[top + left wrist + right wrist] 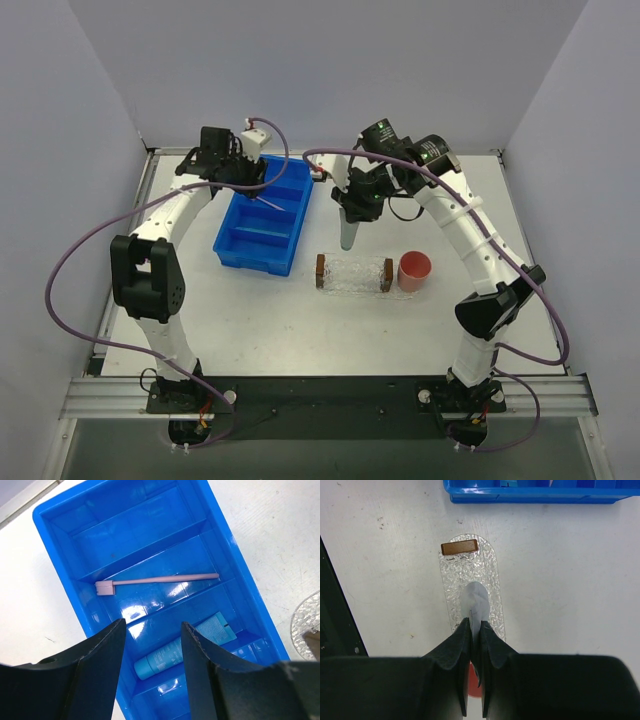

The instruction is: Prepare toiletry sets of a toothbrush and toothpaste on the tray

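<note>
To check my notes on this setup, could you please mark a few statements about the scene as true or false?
1. The toothbrush lies in the blue bin. True.
2. The right claw grips the toothbrush. False: it is shut on a pale grey toothpaste tube.
3. The left claw hangs open above the bin. True.
4. The pink cup stands inside the bin. False: it stands on the table beside the tray.
5. The blue toothpaste tube shares the toothbrush's compartment. False: it lies in the adjacent one.
</note>
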{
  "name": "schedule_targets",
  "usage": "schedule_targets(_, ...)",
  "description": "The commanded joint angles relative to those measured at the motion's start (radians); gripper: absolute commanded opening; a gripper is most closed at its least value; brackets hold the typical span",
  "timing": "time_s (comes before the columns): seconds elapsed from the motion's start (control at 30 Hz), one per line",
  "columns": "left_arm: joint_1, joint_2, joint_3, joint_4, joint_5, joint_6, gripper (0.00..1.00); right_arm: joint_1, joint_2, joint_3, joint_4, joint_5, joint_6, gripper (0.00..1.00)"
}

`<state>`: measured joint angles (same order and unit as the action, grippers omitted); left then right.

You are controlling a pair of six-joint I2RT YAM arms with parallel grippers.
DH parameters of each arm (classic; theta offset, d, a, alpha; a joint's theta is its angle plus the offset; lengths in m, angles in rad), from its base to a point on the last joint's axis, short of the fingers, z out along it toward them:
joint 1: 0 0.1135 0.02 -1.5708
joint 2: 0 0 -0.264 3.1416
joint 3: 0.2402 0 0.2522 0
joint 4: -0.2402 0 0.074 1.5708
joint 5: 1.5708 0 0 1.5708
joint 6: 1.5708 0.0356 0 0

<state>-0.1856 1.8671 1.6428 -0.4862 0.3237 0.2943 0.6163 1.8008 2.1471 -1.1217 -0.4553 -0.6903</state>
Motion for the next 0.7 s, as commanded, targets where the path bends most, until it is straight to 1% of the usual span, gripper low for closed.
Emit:
schedule_targets(0.0, -0.003, -0.017, -0.005, 0.02, -0.046, -0.014, 0.58, 0.007, -0.012, 0.01, -0.021, 0.004, -0.011, 0.0)
schedule_targets(0.2, -0.003, -0.029, 0.017, -0.044, -0.064, 0.049, 0.58, 0.017, -0.009, -0.027, 0.054, -0.003, 0.052, 0.0)
schedule_targets(0.33, -0.003, -0.037, 0.017, -0.066, -0.061, 0.086, 0.58, 0.026, -0.009, -0.09, 0.117, 0.013, 0.107, 0.0)
schedule_targets(0.37, -0.002, -0.042, 0.008, -0.061, -0.064, 0.095, 0.58, 0.028, -0.012, -0.105, 0.135, 0.038, 0.123, 0.0)
schedule_targets(0.5, 0.006, -0.068, -0.055, -0.005, -0.057, 0.069, 0.58, 0.033, -0.015, -0.147, 0.169, 0.075, 0.167, 0.0)
schedule_targets(0.67, 0.008, -0.079, -0.093, 0.012, -0.032, 0.016, 0.58, 0.065, -0.024, -0.154, 0.18, 0.102, 0.184, 0.0)
